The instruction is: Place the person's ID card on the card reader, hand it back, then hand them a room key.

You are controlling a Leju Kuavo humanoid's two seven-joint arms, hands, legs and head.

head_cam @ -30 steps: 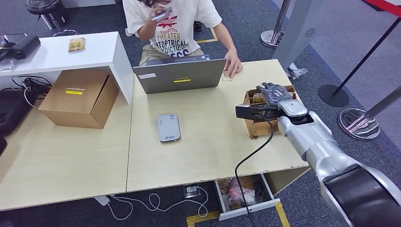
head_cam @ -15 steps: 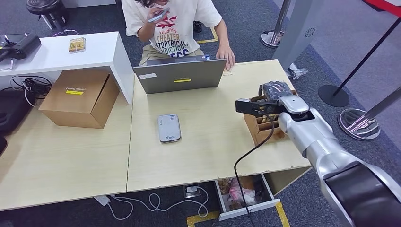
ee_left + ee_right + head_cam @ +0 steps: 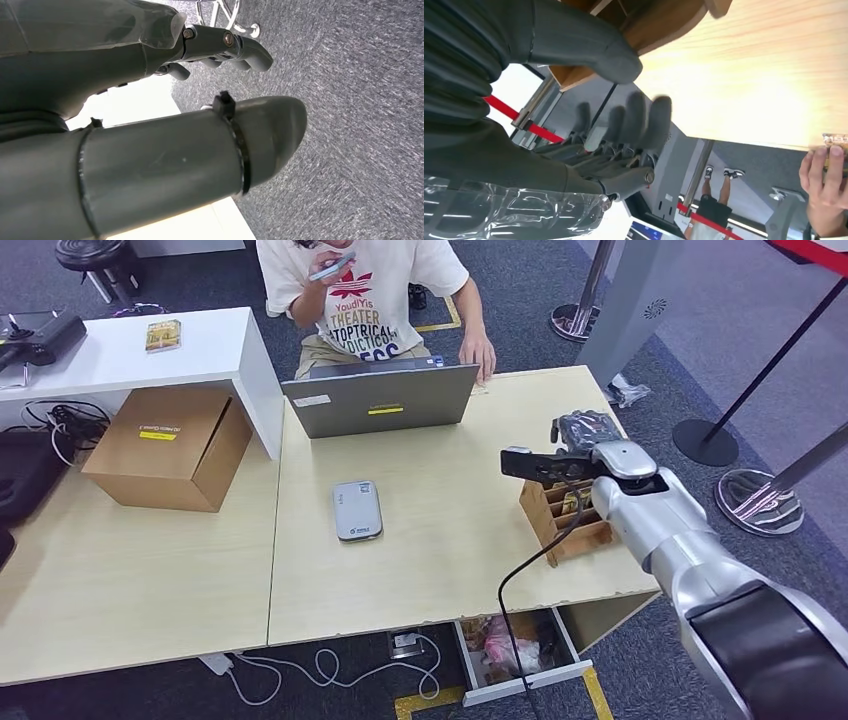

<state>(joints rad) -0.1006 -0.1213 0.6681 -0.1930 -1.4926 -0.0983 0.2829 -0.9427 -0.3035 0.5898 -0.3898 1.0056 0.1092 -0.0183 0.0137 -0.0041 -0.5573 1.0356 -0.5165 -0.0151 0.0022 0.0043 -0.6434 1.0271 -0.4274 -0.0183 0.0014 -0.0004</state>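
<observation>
Right hand (image 3: 583,432) is just behind the wooden holder (image 3: 565,520), fingers apart and holding nothing, having just pulled the holder nearer, while the ID card (image 3: 835,139) sits at the table edge under the person's hand (image 3: 478,350).

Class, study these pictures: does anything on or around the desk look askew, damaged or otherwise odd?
Yes. The wooden card holder near the desk's right edge sits skewed to the desk edges but stands upright, with the right hand just behind it. Below the desk, a drawer stands open with its contents showing.
</observation>
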